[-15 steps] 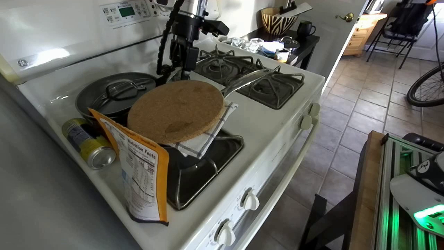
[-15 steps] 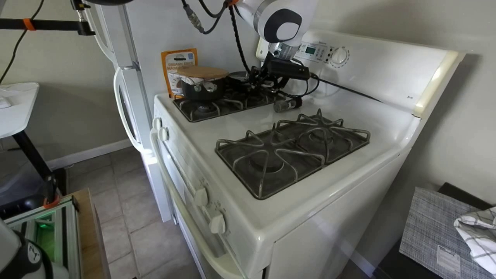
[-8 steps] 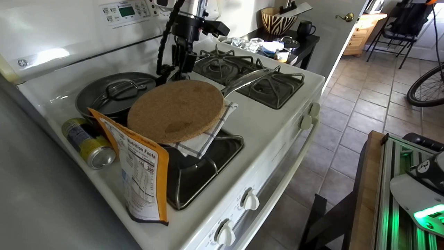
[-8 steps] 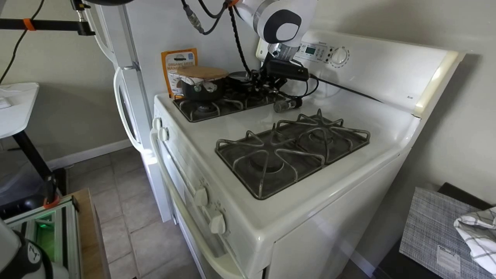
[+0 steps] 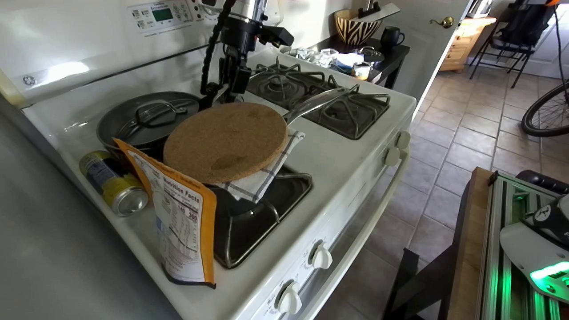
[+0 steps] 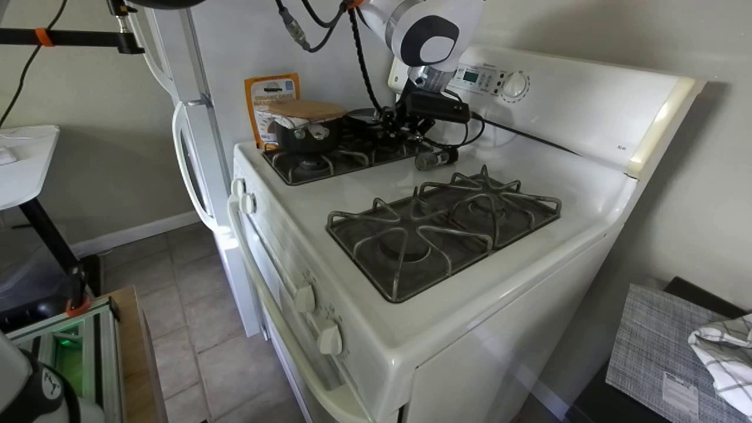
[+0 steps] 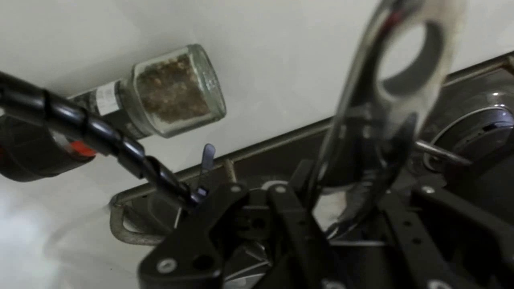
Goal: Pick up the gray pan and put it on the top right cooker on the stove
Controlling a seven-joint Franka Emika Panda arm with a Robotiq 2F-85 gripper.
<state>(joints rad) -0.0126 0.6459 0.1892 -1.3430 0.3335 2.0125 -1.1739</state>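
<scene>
The gray pan [image 5: 119,116] sits on the back left burner of the white stove [image 5: 329,151], partly behind the cork board. An arched metal handle crosses over its inside. In the wrist view the pan's shiny handle [image 7: 367,150], with a hole at its end, runs between the fingers. My gripper [image 5: 227,94] has come down on this handle from above and is shut on it; the wrist view leaves one fingertip hidden. The top right cooker [image 6: 499,202] is the bare back right grate, also visible in an exterior view beyond the arm.
A cork board [image 5: 226,142] lies over a cloth on a pot, whose silver handle [image 5: 315,105] juts rightward. An orange pouch [image 5: 189,226] and a yellow can [image 5: 115,184] stand near the pan. A spice jar [image 7: 172,90] lies behind the grate.
The fingers have drawn together around the pan's handle. The pan has shifted very slightly at its rim, while the arm has hardly moved.
</scene>
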